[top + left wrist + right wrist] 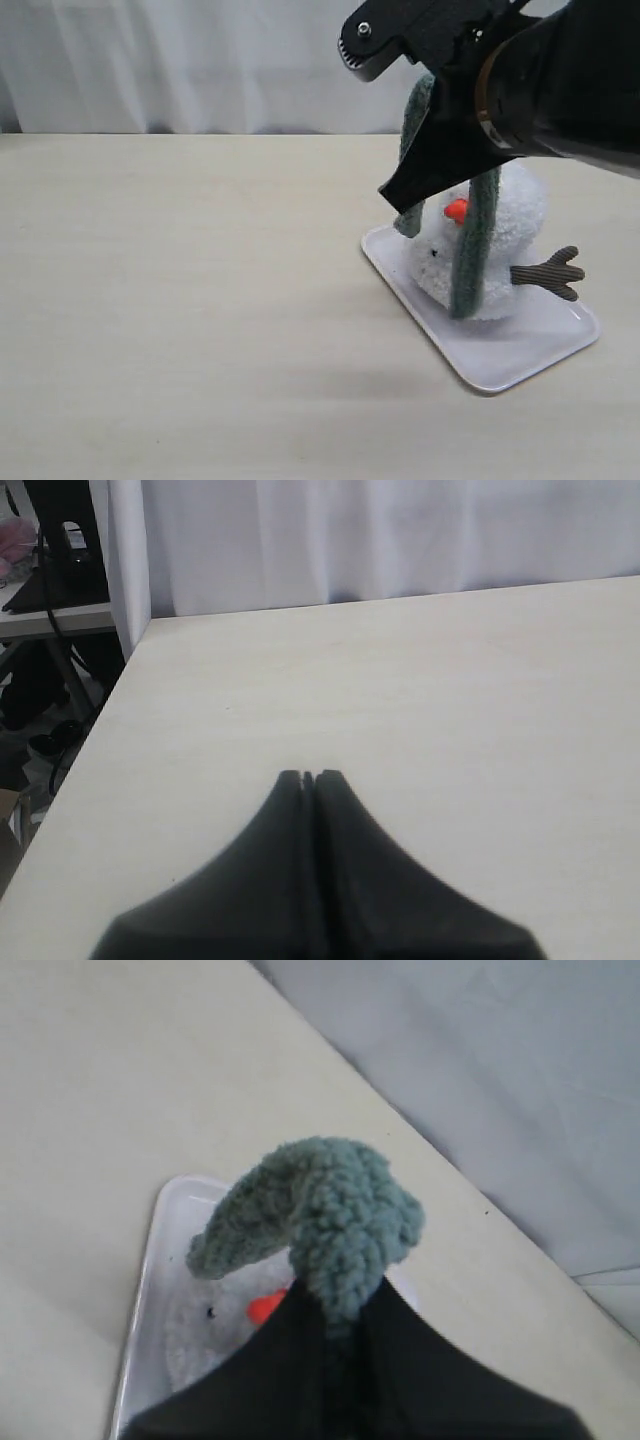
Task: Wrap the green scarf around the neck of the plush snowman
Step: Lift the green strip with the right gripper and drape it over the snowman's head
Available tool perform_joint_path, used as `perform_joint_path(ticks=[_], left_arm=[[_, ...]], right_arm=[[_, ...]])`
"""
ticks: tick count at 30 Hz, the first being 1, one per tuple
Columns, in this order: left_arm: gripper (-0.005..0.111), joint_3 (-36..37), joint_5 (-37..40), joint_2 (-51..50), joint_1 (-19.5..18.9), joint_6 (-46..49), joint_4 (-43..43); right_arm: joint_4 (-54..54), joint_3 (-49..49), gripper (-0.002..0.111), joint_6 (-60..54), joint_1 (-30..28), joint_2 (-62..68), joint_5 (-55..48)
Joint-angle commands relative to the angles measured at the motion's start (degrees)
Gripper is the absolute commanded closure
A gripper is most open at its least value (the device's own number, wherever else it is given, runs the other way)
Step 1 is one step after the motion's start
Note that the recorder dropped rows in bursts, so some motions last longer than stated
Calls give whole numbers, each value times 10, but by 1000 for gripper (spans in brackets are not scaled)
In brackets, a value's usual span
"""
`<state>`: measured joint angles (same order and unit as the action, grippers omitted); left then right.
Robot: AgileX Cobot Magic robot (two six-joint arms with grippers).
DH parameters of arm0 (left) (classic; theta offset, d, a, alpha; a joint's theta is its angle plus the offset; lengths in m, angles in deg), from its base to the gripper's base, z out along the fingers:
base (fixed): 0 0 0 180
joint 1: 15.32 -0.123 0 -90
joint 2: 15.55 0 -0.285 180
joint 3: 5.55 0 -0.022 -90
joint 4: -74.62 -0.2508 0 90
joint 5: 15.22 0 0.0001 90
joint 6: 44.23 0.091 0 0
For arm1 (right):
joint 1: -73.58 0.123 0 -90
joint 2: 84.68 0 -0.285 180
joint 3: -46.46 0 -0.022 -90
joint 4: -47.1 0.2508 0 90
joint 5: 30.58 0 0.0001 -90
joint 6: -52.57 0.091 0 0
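On white tray [505, 362]: plush snowman [517, 225]; green scarf [470, 262] hanging in front.

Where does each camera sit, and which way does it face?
Exterior view: off the arms, facing across the table toward the curtain; the right arm shows, above the plush snowman on its tray.
Left wrist view: on the left arm, looking past the shut left gripper over the table.
Right wrist view: on the right arm, looking down past the right gripper, shut on the green scarf.
Both exterior and right wrist show scarf, snowman, tray.
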<state>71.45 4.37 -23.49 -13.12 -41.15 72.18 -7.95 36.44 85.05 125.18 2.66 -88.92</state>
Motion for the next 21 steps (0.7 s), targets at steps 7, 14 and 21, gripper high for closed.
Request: perform_joint_path(ticks=[7, 14, 21], left_arm=[[107, 2, -6, 2, 6, -1, 0], [107, 2, -6, 2, 6, -1, 0], [107, 2, -6, 2, 6, -1, 0]], right_arm=[[-19, -2, 104, 60, -79, 58, -3], [-20, -2, 104, 59, -120, 82, -3], [-15, -2, 104, 64, -156, 114, -1]])
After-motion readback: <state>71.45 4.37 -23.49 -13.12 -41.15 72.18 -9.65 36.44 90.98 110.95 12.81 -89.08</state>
